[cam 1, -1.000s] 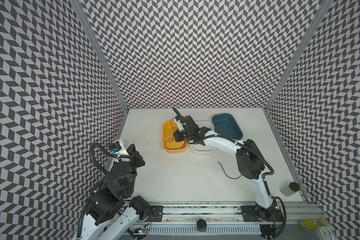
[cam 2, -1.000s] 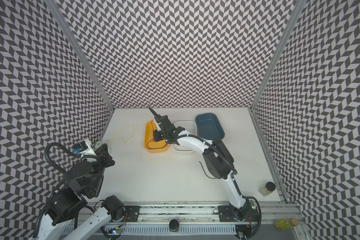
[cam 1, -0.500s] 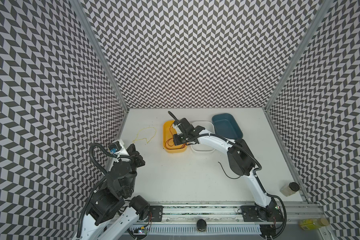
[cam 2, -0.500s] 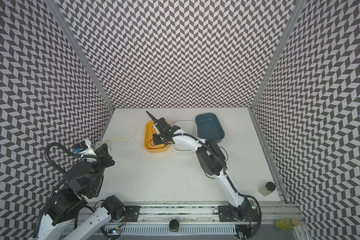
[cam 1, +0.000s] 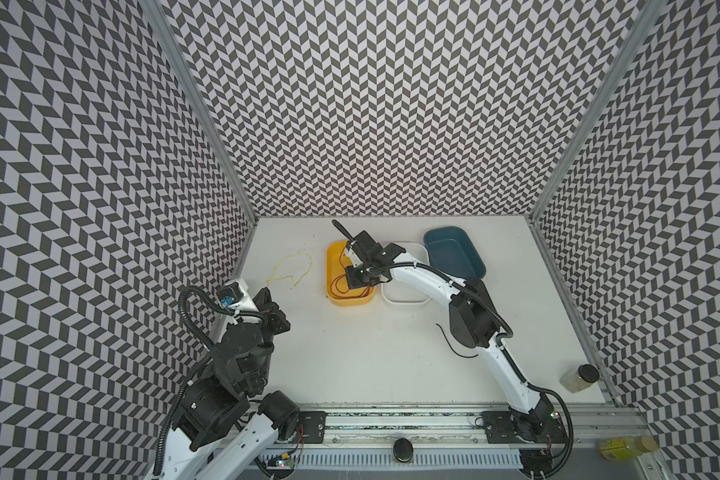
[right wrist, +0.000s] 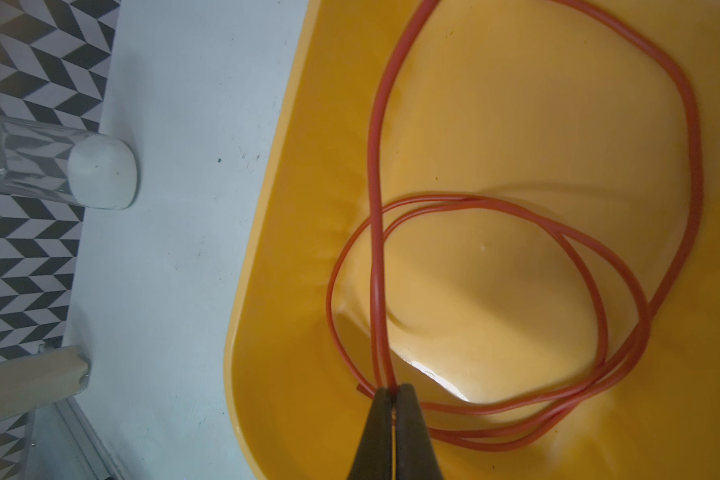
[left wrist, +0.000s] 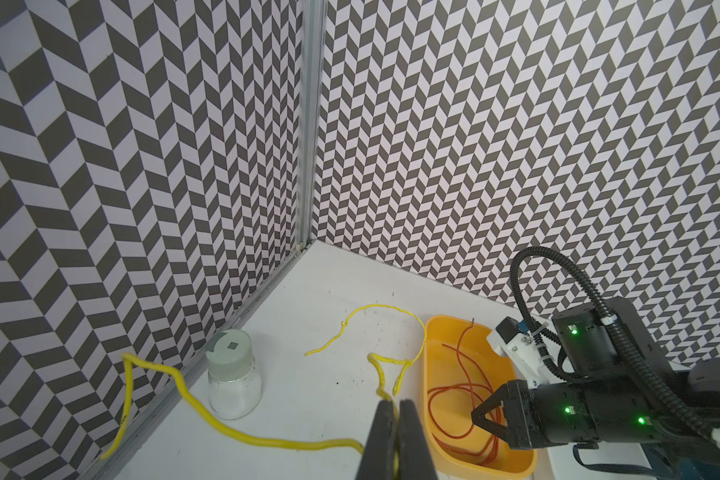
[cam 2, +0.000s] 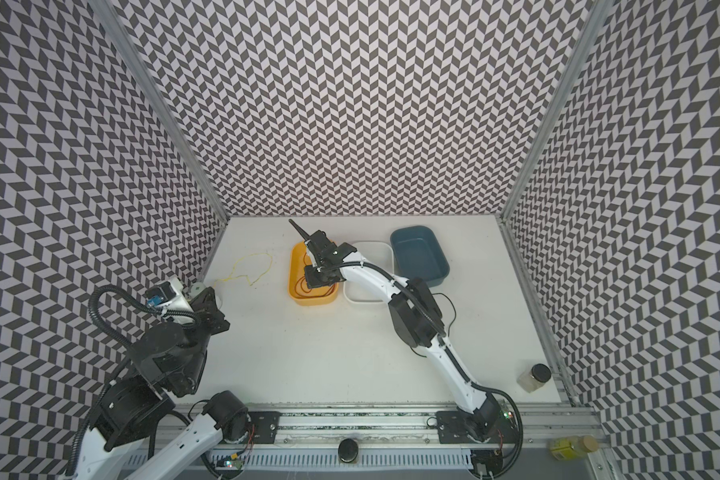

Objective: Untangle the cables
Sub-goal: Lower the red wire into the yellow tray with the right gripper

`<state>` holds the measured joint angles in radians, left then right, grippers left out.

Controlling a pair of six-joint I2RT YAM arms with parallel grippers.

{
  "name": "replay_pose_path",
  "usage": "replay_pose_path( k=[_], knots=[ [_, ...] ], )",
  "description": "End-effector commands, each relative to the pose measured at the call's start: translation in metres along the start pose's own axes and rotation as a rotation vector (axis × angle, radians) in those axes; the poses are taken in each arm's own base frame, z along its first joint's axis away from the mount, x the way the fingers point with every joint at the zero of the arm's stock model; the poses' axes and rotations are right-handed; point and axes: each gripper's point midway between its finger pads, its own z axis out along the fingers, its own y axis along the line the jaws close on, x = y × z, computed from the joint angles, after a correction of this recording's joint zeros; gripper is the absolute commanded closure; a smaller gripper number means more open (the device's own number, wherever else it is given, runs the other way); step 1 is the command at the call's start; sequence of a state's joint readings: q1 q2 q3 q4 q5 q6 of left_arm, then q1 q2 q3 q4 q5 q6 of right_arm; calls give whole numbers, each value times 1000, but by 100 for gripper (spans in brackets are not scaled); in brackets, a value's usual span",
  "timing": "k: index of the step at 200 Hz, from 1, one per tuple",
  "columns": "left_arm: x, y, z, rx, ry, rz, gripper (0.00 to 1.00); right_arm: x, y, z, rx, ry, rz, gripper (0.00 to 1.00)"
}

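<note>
Right gripper (right wrist: 393,388) is clamping the red cable (right wrist: 374,166), which is lying looped inside the orange tray (cam 1: 350,302) at the table's 11 o'clock. Left gripper (left wrist: 395,405) is pinching the yellow cable (left wrist: 300,444), which is trailing across the table at 10 o'clock. The black cable (cam 1: 454,353) is lying alone at 4 o'clock. All three appear separated. The white tray (cam 1: 404,297) and blue tray (cam 1: 454,249) are sitting empty, so two cables seemingly remain unsorted.
</note>
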<state>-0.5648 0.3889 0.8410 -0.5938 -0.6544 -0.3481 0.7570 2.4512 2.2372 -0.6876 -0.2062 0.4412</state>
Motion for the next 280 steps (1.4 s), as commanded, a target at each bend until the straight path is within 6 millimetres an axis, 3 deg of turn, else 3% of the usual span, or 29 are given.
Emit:
replay_pose_path(
  k=[1,53,98,194,238,280],
  knots=[
    [-1,0,0,-4,-11,-10,100,18,-18,14,81,70,-14,100],
    [-3,2,-1,-8,-18,-13,100,23,2,1,66,50,-65,100],
    [-3,2,-1,-8,-20,-15,100,18,29,-32,46,-59,-131,100],
    [-2,3,-1,-12,-19,-11,100,17,10,-3,54,24,-89,100],
    [-3,2,-1,-10,-19,-12,100,32,0,12,77,95,-84,100],
    [-2,1,0,-8,-17,-11,100,29,-2,9,93,89,-100,100]
  ],
)
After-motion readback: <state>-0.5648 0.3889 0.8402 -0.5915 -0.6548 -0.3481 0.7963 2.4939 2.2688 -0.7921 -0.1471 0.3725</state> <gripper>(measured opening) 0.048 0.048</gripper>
